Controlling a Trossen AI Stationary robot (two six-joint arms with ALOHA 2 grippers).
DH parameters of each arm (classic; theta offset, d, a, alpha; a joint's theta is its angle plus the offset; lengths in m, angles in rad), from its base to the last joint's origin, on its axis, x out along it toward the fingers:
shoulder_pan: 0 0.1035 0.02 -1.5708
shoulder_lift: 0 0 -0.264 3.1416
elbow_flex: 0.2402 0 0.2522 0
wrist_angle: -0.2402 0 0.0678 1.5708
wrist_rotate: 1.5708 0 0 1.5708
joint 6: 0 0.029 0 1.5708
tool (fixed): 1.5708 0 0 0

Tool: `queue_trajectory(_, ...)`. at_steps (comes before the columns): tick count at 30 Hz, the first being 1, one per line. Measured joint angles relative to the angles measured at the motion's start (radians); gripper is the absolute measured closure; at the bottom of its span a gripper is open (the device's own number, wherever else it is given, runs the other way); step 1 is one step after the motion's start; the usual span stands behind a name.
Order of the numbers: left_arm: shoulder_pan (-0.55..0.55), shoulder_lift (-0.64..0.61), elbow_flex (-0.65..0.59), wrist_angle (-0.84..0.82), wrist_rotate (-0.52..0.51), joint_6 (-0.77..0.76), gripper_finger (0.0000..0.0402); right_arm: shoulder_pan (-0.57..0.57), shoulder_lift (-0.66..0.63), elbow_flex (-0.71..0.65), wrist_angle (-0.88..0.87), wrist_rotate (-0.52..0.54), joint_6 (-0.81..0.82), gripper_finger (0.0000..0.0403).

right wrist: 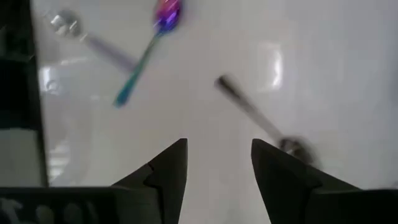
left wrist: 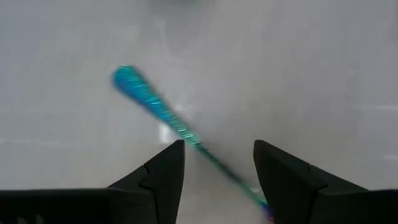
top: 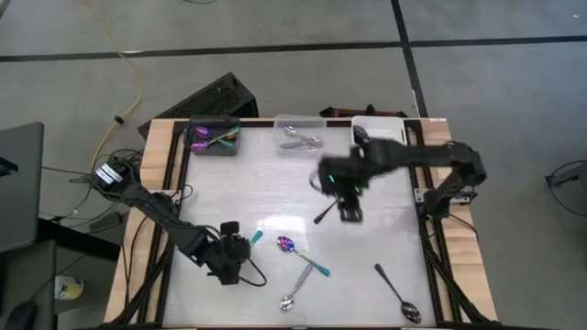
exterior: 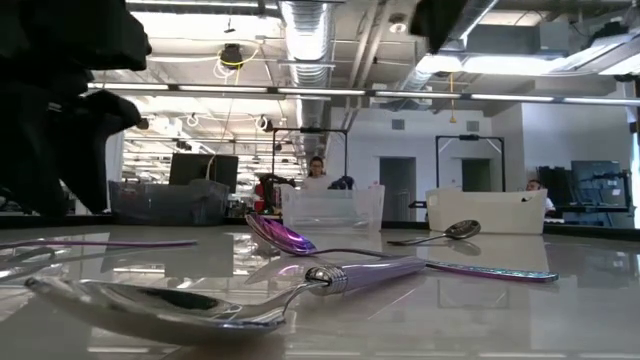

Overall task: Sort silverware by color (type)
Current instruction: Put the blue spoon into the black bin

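Between left gripper (left wrist: pixel 217 171) fingers, teal spoon handle (left wrist: pixel 155 106), partly hidden overhead

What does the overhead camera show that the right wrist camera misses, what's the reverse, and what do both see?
Only the high view: the dark grey bin, the clear bin and the left gripper. Only the right wrist view: the right gripper with its fingers plainly open, nothing between them. Both: the iridescent spoon with its teal handle and the dark spoon, lying loose.
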Motion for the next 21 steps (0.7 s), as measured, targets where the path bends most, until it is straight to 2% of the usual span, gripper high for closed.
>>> queue_trajectory(4,0.045,0.000,0.000,0.046,0.125,-0.114,0.0223,0.161,-0.084,-0.143,0.051,0.028,0.186,0.0207)
queue_trajectory(6,0.070,0.000,0.000,0.067,0.155,-0.153,0.0223,0.244,-0.120,-0.224,0.097,0.050,0.280,0.0209)
queue_trajectory(8,0.090,0.000,0.000,0.105,0.152,-0.122,0.0223,0.325,-0.152,-0.303,0.167,0.064,0.365,0.0211)
queue_trajectory(14,0.138,0.005,0.000,0.339,0.143,0.162,0.0223,0.531,-0.180,-0.490,0.347,0.125,0.639,0.0211)
queue_trajectory(19,0.170,0.005,0.000,0.495,0.168,0.519,0.0223,0.635,-0.144,-0.536,0.430,0.192,0.789,0.0211)
queue_trajectory(21,0.195,0.005,0.000,0.550,0.187,0.600,0.0223,0.657,-0.124,-0.538,0.454,0.209,0.808,0.0211)
